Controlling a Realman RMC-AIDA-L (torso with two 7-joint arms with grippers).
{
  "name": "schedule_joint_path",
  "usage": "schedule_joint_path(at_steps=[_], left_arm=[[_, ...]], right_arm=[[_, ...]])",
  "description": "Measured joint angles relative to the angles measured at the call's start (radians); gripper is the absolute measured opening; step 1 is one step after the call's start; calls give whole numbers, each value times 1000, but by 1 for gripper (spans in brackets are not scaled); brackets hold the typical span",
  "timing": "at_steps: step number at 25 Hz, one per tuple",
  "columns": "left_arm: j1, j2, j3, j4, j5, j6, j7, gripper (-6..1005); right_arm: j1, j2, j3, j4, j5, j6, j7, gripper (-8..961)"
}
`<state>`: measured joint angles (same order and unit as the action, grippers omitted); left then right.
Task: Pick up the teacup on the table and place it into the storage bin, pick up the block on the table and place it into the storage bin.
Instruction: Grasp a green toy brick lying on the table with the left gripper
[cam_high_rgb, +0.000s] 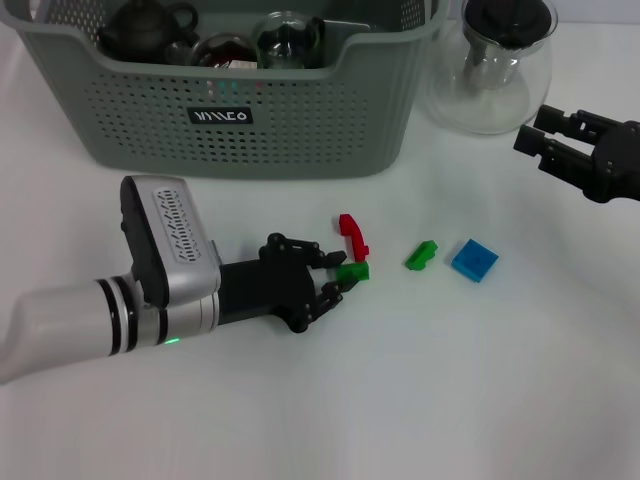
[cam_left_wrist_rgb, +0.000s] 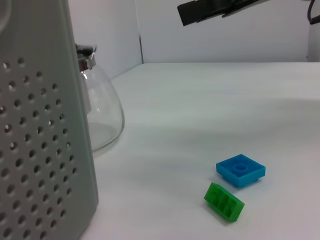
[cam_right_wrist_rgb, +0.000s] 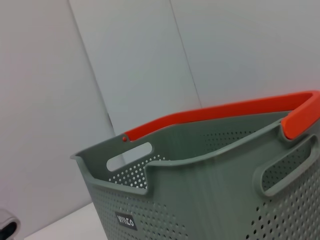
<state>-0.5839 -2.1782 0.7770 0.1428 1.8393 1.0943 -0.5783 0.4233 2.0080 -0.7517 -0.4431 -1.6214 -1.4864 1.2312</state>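
Lying low on the white table (cam_high_rgb: 420, 400), the left gripper (cam_high_rgb: 350, 270) pinches a small green block (cam_high_rgb: 355, 270) just beside a red curved block (cam_high_rgb: 352, 235). Nearby lie another green block (cam_high_rgb: 421, 256) and a blue square block (cam_high_rgb: 474, 260). Behind them stands the big grey-green holey storage bin (cam_high_rgb: 300, 120); its black label (cam_high_rgb: 221, 116) cannot be read. Dark teaware (cam_high_rgb: 148, 30) sits inside. A clear glass carafe (cam_high_rgb: 495, 70) stands beside it. The right gripper (cam_high_rgb: 535, 135) hovers near the carafe, fingers apart.

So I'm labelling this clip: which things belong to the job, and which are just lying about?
Job:
storage bin
green block, at left gripper
red block
second green block
blue block

Lying about:
glass carafe
right gripper, idle beside it
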Motion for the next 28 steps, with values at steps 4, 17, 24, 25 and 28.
schedule_joint_path(at_steps=[4, 17, 24, 25, 28], left_arm=[[-12, 0, -1, -14, -2, -16, -2, 268], [-19, 0, 1, -27, -14, -26, -9, 215], [-11, 3, -1, -16, -13, -5, -50, 175], [-7, 6, 2, -5, -9, 15, -82, 170], [25, 18, 12, 74, 14, 124, -209, 167]], right_arm=[[0, -1, 0, 0, 0, 0, -1, 504], [-2, -2, -1, 2, 0, 0, -1, 505], [-2, -3, 0, 1, 0, -1, -1, 504], [-2, -3, 0, 1, 0, -1, -1, 505], [-3, -5, 0, 0, 0, -3, 1, 505]])
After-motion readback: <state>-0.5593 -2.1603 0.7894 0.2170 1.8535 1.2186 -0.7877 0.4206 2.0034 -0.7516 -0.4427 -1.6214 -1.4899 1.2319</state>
